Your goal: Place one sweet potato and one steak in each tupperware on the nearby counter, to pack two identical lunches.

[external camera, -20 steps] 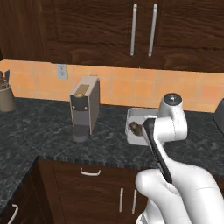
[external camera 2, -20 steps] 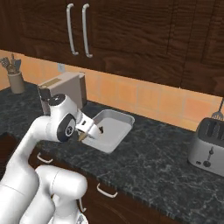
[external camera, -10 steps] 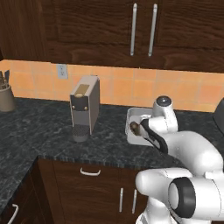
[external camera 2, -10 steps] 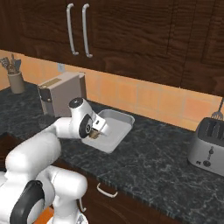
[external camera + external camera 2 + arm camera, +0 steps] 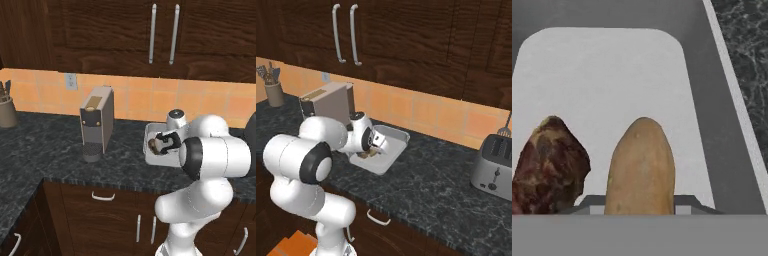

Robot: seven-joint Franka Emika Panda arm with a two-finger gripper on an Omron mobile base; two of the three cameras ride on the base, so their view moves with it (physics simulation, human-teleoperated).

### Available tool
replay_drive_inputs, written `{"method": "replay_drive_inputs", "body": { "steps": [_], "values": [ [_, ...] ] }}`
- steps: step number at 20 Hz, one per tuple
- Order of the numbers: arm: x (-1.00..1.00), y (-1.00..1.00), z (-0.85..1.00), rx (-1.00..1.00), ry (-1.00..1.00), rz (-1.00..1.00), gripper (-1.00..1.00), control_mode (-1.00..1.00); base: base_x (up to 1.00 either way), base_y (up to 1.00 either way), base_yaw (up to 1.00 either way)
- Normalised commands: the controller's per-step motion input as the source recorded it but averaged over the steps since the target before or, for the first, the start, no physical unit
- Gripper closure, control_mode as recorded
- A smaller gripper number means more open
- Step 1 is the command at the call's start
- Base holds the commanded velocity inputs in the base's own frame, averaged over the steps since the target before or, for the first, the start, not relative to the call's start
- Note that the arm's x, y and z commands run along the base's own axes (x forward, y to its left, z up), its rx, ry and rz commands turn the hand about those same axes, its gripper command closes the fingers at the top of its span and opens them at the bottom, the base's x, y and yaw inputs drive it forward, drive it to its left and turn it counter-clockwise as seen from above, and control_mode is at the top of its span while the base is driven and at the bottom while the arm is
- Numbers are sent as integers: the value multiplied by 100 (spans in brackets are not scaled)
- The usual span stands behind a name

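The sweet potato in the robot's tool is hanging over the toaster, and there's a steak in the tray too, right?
Not over the toaster. The sweet potato in the tool is over the tupperware, as the hand view shows. The toaster stands far off along the counter in the right base view. The steak does lie in that tray.
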Motion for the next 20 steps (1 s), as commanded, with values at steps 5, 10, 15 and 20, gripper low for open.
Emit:
{"method": "replay_drive_inputs", "body": {
  "steps": [5, 10, 15, 20],
  "values": [
    [33, -21, -53, 0, 2, 4, 100, -100, 0, 0, 0],
    [-31, -25, -65, 3, -14, 5, -100, -100, 0, 0, 0],
    [-47, -2, -60, 0, -21, 1, -100, -100, 0, 0, 0],
    [-7, 15, -5, 0, -3, 0, -100, -100, 0, 0, 0]
  ]
}}
